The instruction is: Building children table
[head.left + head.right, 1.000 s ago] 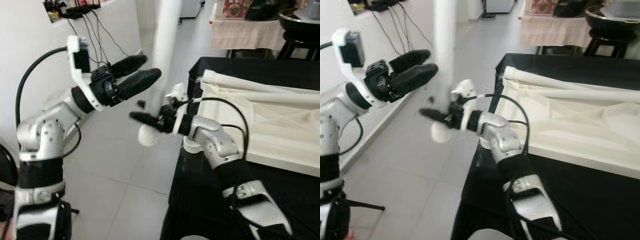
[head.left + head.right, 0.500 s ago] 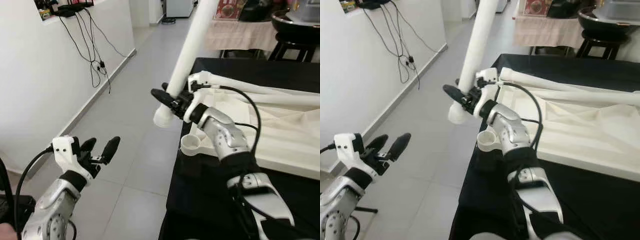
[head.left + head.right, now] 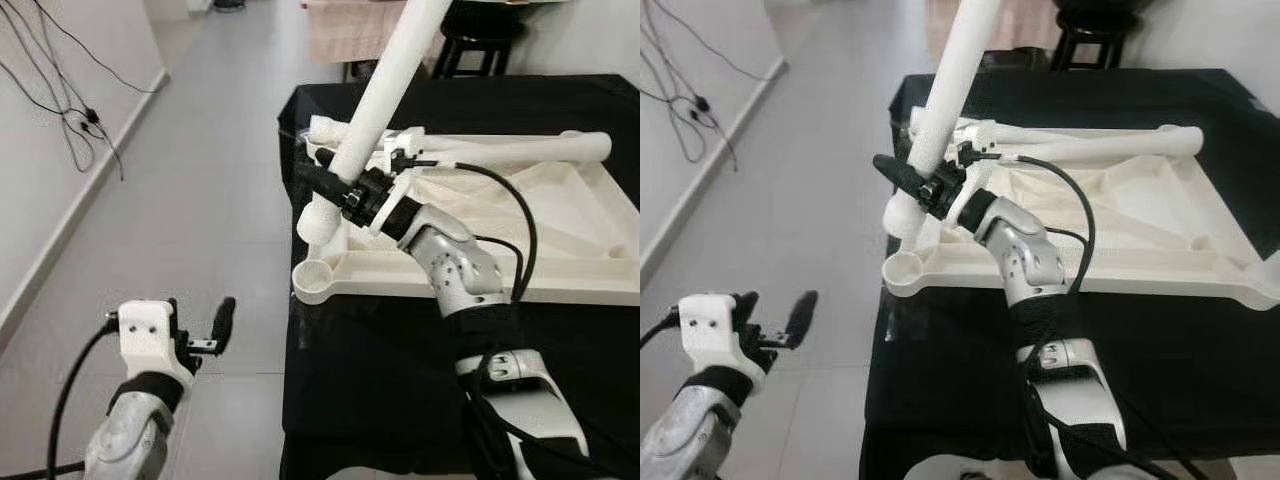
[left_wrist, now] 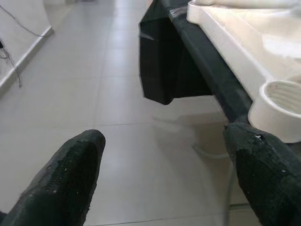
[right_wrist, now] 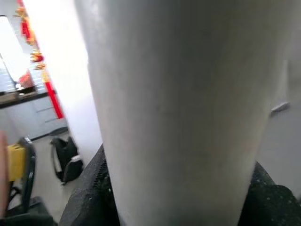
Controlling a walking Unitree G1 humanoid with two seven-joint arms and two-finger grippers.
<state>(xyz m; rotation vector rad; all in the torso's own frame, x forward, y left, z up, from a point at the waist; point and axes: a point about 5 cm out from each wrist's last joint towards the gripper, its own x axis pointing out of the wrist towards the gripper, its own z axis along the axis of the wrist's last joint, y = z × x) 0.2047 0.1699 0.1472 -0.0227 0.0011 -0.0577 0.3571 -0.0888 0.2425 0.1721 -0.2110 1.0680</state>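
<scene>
- Grey tiled floor (image 3: 210, 200) along the left, with a white wall (image 3: 40, 190) and dangling black cables (image 3: 70, 120) beside it.
- Black-draped table (image 3: 400, 350) to the right; no brand, label or readable writing anywhere on it or on the white parts.
- White upside-down children's tabletop (image 3: 520, 230) lying on the black cloth, underside ribs facing up, its right end cut off by the picture's edge; round leg socket (image 3: 312, 282) at the near left corner jutting past the cloth's edge, open and unfilled.
- Two more white legs (image 3: 500, 152) lying along the far rim of the tabletop — joints at their ends hard to make out.
- Long white table leg (image 3: 385, 95) tilted up and away, top cut off by the frame, lower rounded end hanging just above and behind the open socket, not in it.
- Right gripper (image 3: 340, 190) pinching that leg near its lower end, black fingers on either side of the tube; in the right wrist view, white tube (image 5: 178, 117) up close and blurred, dark finger pads (image 5: 89, 197) pressed at both flanks.
- Left gripper (image 3: 205, 330) low over the floor — well apart from the table, fingers spread wide and empty; in its wrist view, black fingertips (image 4: 70, 174) framing bare floor and the cloth's corner.
</scene>
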